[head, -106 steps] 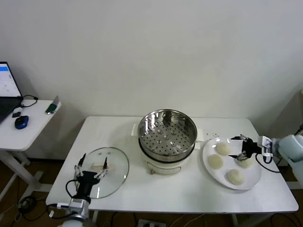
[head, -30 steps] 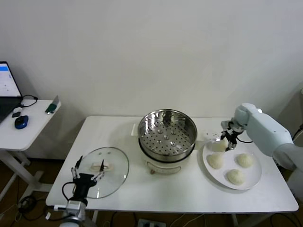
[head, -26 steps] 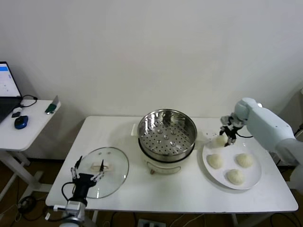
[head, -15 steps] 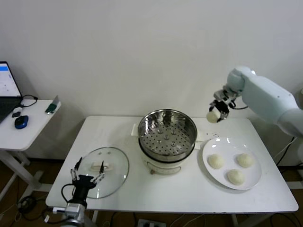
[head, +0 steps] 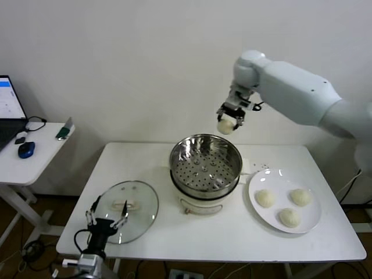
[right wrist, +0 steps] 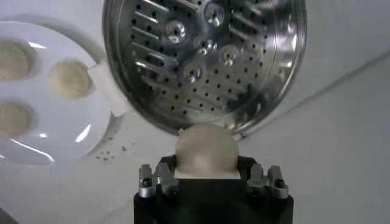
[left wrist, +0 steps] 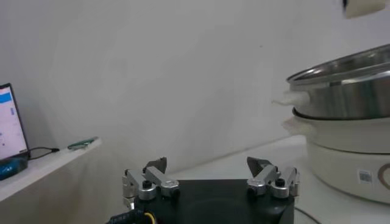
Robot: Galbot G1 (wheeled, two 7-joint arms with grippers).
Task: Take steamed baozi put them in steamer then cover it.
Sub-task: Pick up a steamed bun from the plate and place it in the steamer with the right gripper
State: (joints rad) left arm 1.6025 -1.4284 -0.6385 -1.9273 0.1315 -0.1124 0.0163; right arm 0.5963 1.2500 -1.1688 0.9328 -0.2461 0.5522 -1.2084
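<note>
1. The white table carries the steamer at centre; a white plate to its right holds three baozi.
2. The right arm reaches high over the steamer's far rim; the right gripper points down, clamped on one baozi.
3. The cover lies flat at front left; the left gripper hovers beside it, fingers apart.

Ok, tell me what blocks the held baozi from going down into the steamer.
Nothing visible. The right pincer holds the baozi above the far rim of the steamer, whose basket is open; the cover lies on the table, apart.
</note>
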